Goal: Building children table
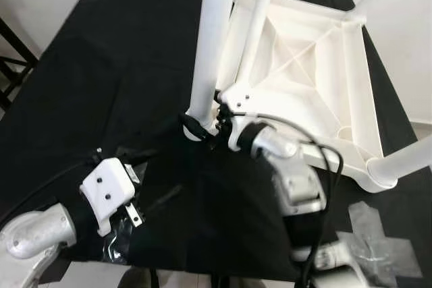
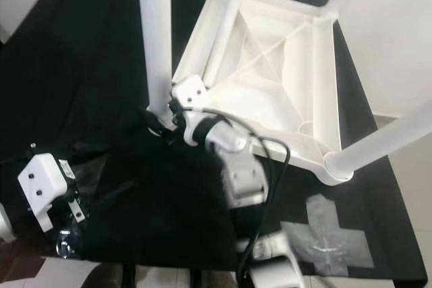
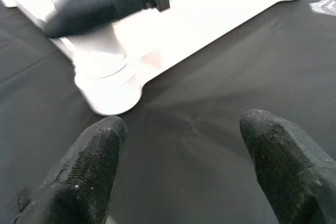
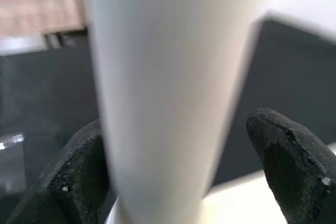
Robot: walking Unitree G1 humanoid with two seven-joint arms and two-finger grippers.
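Observation:
The white children's table (image 1: 317,52) lies upside down on a black cloth. Legs stand up from three of its corners, among them the near right corner leg (image 1: 412,156). Another leg (image 1: 256,32) lies slanted along the inside of the left rail. My right gripper (image 1: 199,126) is at the base of the near left leg (image 1: 212,38). In the right wrist view the leg (image 4: 168,93) sits between the open fingers, touching one finger (image 4: 79,177), with a small gap to the other. My left gripper (image 3: 178,156) hovers open over the cloth, facing that corner.
A grey tape cross (image 1: 378,234) is stuck to the cloth (image 1: 101,65) at the near right. Crumpled clear plastic (image 1: 118,247) lies under my left wrist. A dark frame (image 1: 10,59) stands off the left edge. The cloth's front edge is close to me.

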